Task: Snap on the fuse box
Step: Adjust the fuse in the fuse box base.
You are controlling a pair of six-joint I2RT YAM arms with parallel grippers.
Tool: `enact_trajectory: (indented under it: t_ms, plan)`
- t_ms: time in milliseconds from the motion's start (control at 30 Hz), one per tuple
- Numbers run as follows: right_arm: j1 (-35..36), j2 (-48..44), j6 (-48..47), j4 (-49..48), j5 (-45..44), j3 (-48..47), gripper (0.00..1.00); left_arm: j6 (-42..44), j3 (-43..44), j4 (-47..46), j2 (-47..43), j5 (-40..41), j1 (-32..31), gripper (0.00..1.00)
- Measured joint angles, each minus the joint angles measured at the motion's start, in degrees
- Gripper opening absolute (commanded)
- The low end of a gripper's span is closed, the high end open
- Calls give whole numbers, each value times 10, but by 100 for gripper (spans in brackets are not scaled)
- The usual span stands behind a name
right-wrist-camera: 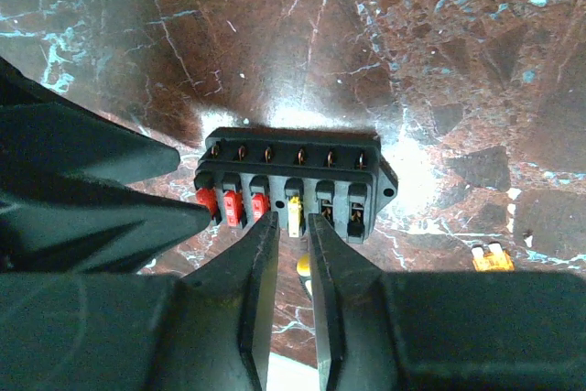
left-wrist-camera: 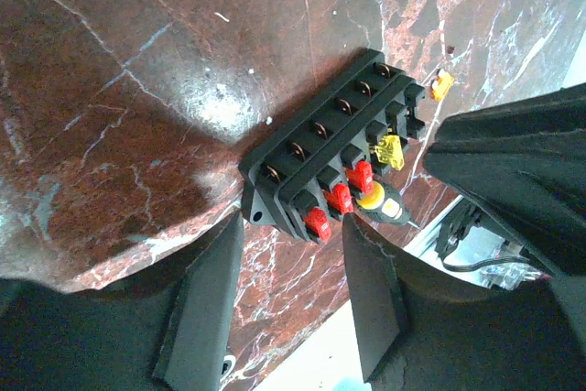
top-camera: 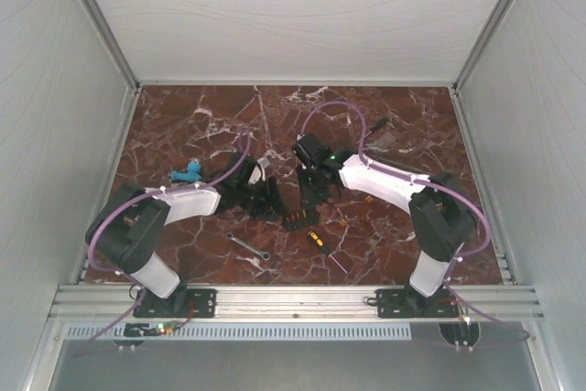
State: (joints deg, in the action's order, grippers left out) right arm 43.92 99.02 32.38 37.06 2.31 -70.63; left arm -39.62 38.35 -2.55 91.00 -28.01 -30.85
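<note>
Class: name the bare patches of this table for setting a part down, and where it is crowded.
Bare: the far-left strip of the table by the back wall; near-right patch between screwdriver and right arm. Crowded: the centre, where left gripper and right gripper meet at the fuse box, wrench nearby.

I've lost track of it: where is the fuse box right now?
Top view: the fuse box lies near the centre of the table, just up-left of the yellow-and-black screwdriver, up-right of the silver wrench.

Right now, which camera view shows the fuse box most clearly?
The right wrist view: the fuse box faces it squarely, with all six slots visible. The left wrist view shows it diagonally. The top view shows it only as a small dark block.
</note>
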Motion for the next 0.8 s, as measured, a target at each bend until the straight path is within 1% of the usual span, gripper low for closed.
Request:
enact_trajectory:
  t_ms: [500,567,600,633,800]
  plan:
    - [23,61,-3,67,-16,-56,11,-1,-9,-6,7,-7,-9,47]
    - [25,64,-4,77,-17,-59,7,-1,-10,-7,8,-8,-9,47]
    - [25,66,-5,80,-17,-60,2,-2,-11,-8,9,-9,-9,47]
    - [26,68,-6,83,-18,-61,0,-2,-11,-10,9,-10,-9,47]
    - [27,75,-7,94,-20,-70,0,-8,-16,-20,12,-13,-9,46]
